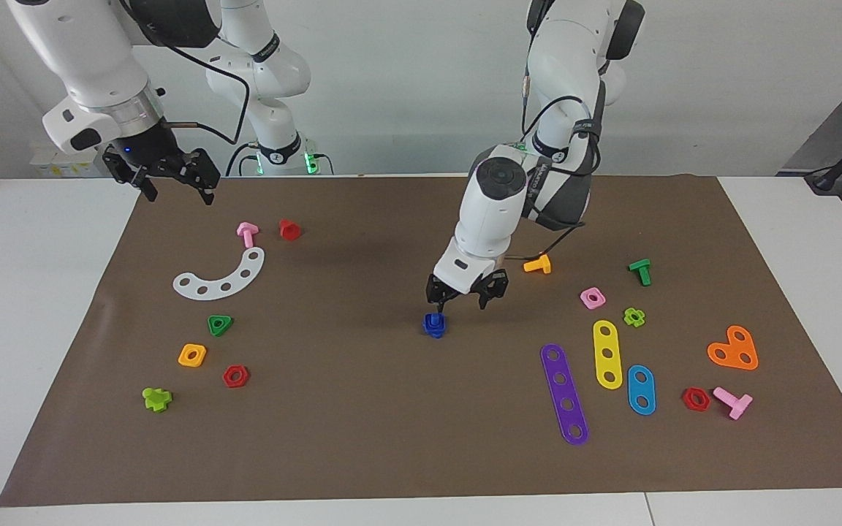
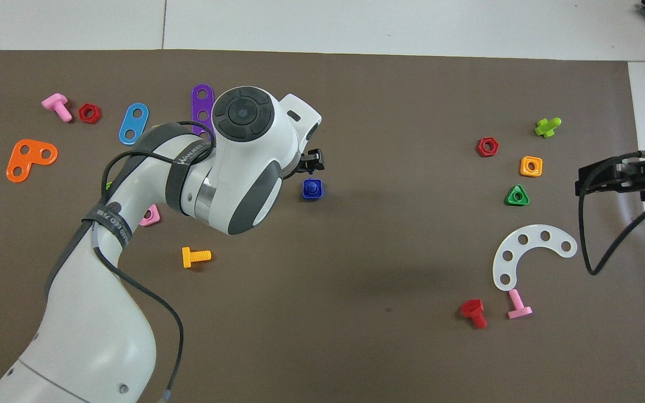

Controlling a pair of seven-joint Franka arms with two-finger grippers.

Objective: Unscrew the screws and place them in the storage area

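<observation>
The dark-blue bolt and nut [image 1: 434, 324] sit assembled as one piece near the middle of the brown mat [image 1: 362, 438], the bolt's stem pointing up through the square nut, well apart from every other part. The left gripper [image 1: 467, 294] hangs just above the assembly, a little toward the left arm's end of the table, its fingers spread apart and holding nothing; one fingertip [image 1: 436, 299] is directly over the blue piece, and whether it touches cannot be told. In the overhead view the left gripper [image 2: 312, 160] shows only as black tips past the arm's white wrist, just above the blue assembly [image 2: 312, 190]. Nearer the robots than the assembly, toward the left arm's end, lies an orange bolt [image 1: 538, 264] on its side — farther along are a green bolt [image 1: 640, 271], a pink square nut [image 1: 593, 297] and a light-green nut [image 1: 634, 316]. A purple strip [image 1: 564, 394], a yellow strip [image 1: 607, 353] and a blue strip [image 1: 641, 389] lie side by side farther from the robots. The right gripper [image 1: 170, 175] waits raised over the mat's side edge at the right arm's end — fingers open, empty. Below it lie a pink bolt [image 1: 247, 233], a red bolt [image 1: 289, 229] and a white curved strip [image 1: 221, 277].
</observation>
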